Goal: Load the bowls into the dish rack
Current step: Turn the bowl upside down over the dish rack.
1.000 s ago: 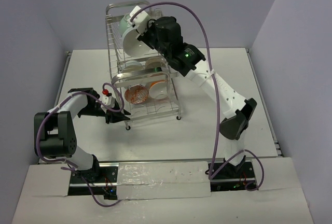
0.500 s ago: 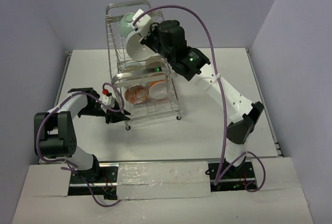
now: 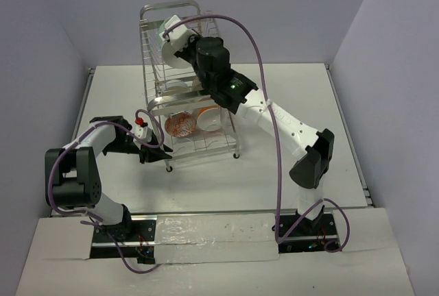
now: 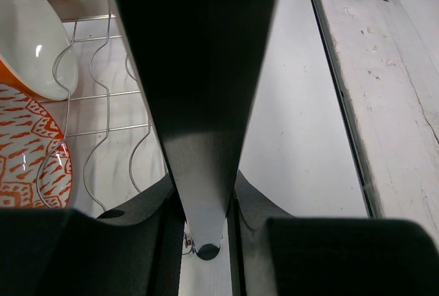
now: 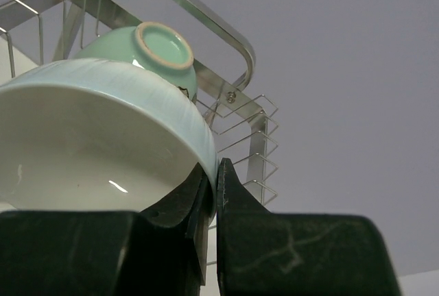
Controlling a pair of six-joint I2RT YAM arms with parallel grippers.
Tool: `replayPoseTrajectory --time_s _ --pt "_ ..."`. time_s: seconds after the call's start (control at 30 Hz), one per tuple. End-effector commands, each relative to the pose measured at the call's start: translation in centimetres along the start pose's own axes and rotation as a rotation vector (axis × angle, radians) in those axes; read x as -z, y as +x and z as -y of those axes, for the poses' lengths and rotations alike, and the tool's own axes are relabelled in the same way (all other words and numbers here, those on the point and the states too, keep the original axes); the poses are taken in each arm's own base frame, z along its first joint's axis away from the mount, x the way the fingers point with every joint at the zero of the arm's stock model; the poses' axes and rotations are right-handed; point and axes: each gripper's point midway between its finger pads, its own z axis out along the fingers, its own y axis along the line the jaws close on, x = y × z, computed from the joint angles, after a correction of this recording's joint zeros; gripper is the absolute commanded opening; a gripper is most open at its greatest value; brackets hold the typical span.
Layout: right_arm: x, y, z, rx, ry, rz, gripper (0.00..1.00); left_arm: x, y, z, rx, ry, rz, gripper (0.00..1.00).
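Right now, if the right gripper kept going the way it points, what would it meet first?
Probably the green bowl: it sits just beyond the white bowl the right gripper holds, high in the rack. Depth is unclear; they may already touch.

The dish rack (image 3: pixel 195 142) is a tall two-tier silver wire frame with loop handles, standing upright on the surface in the upper centre of the top view. At its upper tier a white bowl (image 5: pixel 96 145) with a pale blue outer wall is tilted on edge, its rim pinched between the fingers of the right gripper (image 5: pixel 216 173), directly in front of a mint green bowl (image 5: pixel 154 53) whose foot ring faces outward. The lower tier carries an orange-red patterned bowl (image 4: pixel 27 152) and a lower white bowl (image 4: pixel 27 35), both on edge beside the wavy slot wires.
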Motion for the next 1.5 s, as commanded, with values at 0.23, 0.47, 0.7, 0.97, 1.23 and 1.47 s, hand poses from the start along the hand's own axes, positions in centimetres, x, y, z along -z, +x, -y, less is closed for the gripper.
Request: replayPoseTrajectory --time_s 0.23,0.47,0.7,0.97,1.23,1.47 --pt "0.9 0.9 0.8 0.08 0.159 0.029 0.0 0.8 2.3 2.4 0.254 0.041 -0.085 0.0" --pt "1.7 1.7 0.2 0.096 0.137 0.026 0.0 0.9 2.3 2.1 0.258 0.028 -0.088 0.0" --pt "2.3 1.5 -1.7 0.069 0.017 0.019 0.0 1.0 2.3 1.9 0.267 0.02 -0.092 0.0" --pt "4.0 0.6 -3.7 0.035 -0.168 0.013 0.0 1.1 2.5 1.7 0.276 0.01 -0.1 0.0" --pt "5.3 1.9 -4.7 0.059 -0.234 -0.014 0.0 1.1 2.6 1.7 0.271 0.009 -0.103 0.0" --pt "6.1 2.1 -4.7 0.062 -0.257 -0.025 0.0 1.1 2.9 1.7 0.282 0.013 -0.106 0.0"
